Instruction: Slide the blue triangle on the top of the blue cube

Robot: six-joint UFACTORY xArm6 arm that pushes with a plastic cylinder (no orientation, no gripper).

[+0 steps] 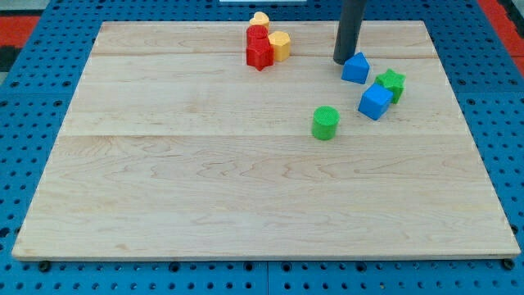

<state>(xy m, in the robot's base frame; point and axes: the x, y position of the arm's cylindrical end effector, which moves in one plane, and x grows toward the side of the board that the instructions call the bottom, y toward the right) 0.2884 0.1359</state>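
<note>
Blue triangle (pixel 355 68) near board's (pixel 205 180) top right, my tip (pixel 343 61) touching its left, gripping nothing. Blue cube (pixel 375 102) just below-right, green star (pixel 392 83) against it. Green cylinder (pixel 325 122) farther left. Red (pixel 259 47) and yellow (pixel 275 38) blocks clustered at top.

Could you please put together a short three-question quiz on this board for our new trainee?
1. True or false: my tip sits just to the view's left of the blue triangle, near its top edge.
2. Which block touches the blue cube on its upper right? A) green star B) green cylinder C) red star
3. Fill in: the red and yellow blocks cluster near the board's ____ edge.

Key: 1 true; 2 A; 3 top.
</note>
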